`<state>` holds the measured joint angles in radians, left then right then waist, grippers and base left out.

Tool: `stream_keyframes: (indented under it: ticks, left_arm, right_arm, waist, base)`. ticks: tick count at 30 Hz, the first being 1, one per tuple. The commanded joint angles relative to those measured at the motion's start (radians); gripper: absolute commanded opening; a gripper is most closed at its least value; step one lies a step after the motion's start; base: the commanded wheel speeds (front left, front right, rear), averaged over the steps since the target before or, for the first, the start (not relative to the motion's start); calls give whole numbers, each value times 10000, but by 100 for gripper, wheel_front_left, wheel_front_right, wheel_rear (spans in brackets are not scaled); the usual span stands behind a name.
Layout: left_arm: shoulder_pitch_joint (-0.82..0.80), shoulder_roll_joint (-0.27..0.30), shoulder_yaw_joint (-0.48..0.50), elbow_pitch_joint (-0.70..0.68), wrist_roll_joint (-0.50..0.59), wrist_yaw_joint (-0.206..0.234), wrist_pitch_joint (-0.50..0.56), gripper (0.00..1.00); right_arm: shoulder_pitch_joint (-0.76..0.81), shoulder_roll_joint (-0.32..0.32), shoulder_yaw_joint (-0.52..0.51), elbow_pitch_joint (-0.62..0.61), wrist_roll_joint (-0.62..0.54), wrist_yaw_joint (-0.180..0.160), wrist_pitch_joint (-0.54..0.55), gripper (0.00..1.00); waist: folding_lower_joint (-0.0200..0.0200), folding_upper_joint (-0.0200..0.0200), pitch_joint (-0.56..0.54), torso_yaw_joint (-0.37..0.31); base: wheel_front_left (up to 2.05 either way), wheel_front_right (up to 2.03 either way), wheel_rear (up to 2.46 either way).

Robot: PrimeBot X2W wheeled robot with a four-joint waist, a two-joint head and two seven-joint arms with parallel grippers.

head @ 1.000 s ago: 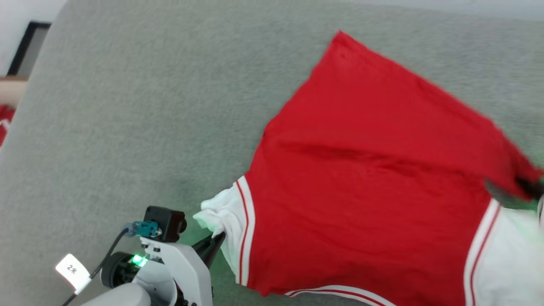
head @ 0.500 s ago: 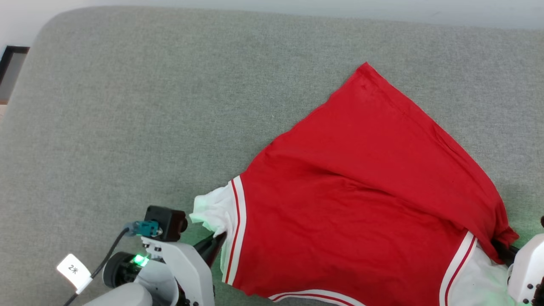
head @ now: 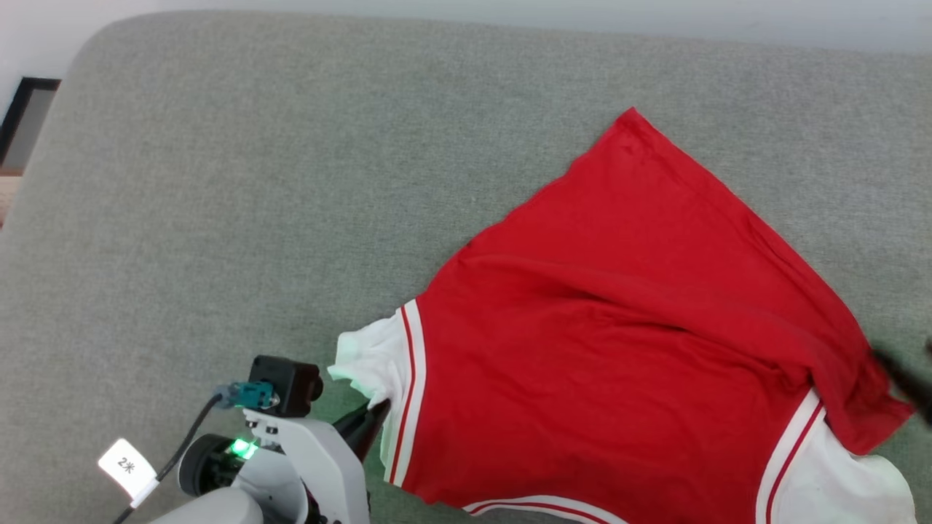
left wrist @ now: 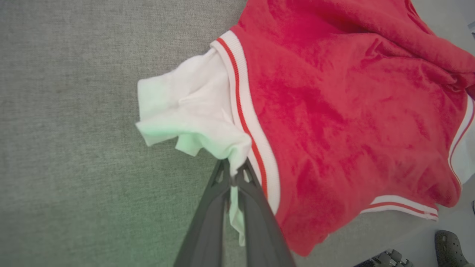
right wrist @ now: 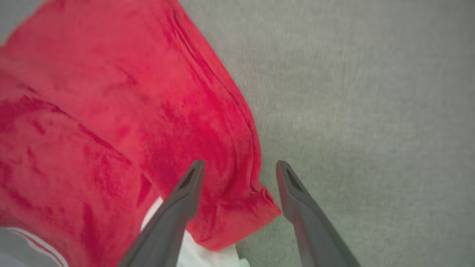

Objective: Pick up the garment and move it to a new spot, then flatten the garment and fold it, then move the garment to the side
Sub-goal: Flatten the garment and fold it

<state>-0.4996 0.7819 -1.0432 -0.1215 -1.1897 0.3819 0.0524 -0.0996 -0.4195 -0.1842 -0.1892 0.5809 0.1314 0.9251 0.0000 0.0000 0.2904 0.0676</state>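
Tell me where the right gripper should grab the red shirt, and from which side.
Grip the folded-over red corner of the garment, beside its white sleeve. Come from the bare grey cushion side: that corner lies doubled at the cloth's edge, in line with the fingers of the open right gripper.

Grey fabric surface stretching wide, a black-framed panel peeking past its far-left corner, and a dark shoe off its near edge.

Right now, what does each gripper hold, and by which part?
The left gripper is shut on the red T-shirt, pinching the edge of its white sleeve. The right gripper is open and holds nothing.
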Motion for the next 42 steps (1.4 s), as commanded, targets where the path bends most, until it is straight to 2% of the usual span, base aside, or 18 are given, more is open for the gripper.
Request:
stream_keyframes:
  ticks: [1, 5, 8, 13, 19, 26, 29, 33, 34, 35, 42]
  left_arm:
    - [46, -67, 6, -62, 27, 25, -3, 0]
    - [-138, -168, -39, -82, 127, -49, 45, 0]
    - [-309, -313, -77, -53, 216, -132, 53, 0]
    - [-637, -653, -195, 76, 368, -343, 127, 0]
    - [-1005, -1173, -390, 347, 521, -688, 229, 0]
    - [-1303, -1815, -628, 800, 607, -1135, 287, 0]
    - [-1350, -1977, -671, 1029, 592, -1301, 252, 0]
    - [-1366, -2142, -686, 1277, 550, -1468, 156, 0]
    - [-1368, -2168, -690, 1340, 544, -1516, 145, 0]
    - [-1362, -2196, -690, 1396, 532, -1550, 118, 0]
    - [-1389, -2250, -631, 1720, 459, -1696, 31, 0]
  right_arm:
    - [-472, 53, -199, -518, -80, -15, -35, 100]
    - [-1559, -129, 231, -1017, -323, -15, -531, 100]
    - [-2658, -410, 1049, -574, -615, -15, -1348, 100]
    - [-4638, -819, 2835, 1384, -779, -15, -2913, 100]
    - [-6981, -1273, 5239, 4697, -521, -15, -4274, 100]
    - [-8994, -1304, 7246, 8071, 97, -15, -4422, 100]
    - [-9479, -1244, 8009, 9056, 430, -15, -4123, 100]
    - [-9718, -1195, 9115, 10149, 729, -15, -3208, 100]
    - [-9729, -1188, 9330, 10392, 803, -15, -2921, 22]
    - [-9742, -1208, 9606, 10610, 853, -15, -2585, 0]
    - [-10175, -1375, 10277, 11142, 1336, -18, -2131, 0]
  waist:
    - [0, 0, 57, 74]
    - [0, 0, 217, 295]
    - [0, 0, 357, 515]
    - [0, 0, 569, 1031]
    - [0, 0, 852, 1770]
    - [0, 0, 1178, 2577]
    - [0, 0, 1266, 2805]
    - [0, 0, 1336, 2961]
    - [0, 0, 1340, 2983]
    - [0, 0, 1341, 3000]
    - [0, 0, 1328, 2914]
  base:
    - [0, 0, 0]
    - [0, 0, 0]
    - [0, 0, 0]
    - [0, 0, 0]
    - [0, 0, 0]
    - [0, 0, 0]
    - [0, 0, 0]
    - [0, 0, 0]
    - [0, 0, 0]
    - [0, 0, 0]
    - [0, 0, 0]
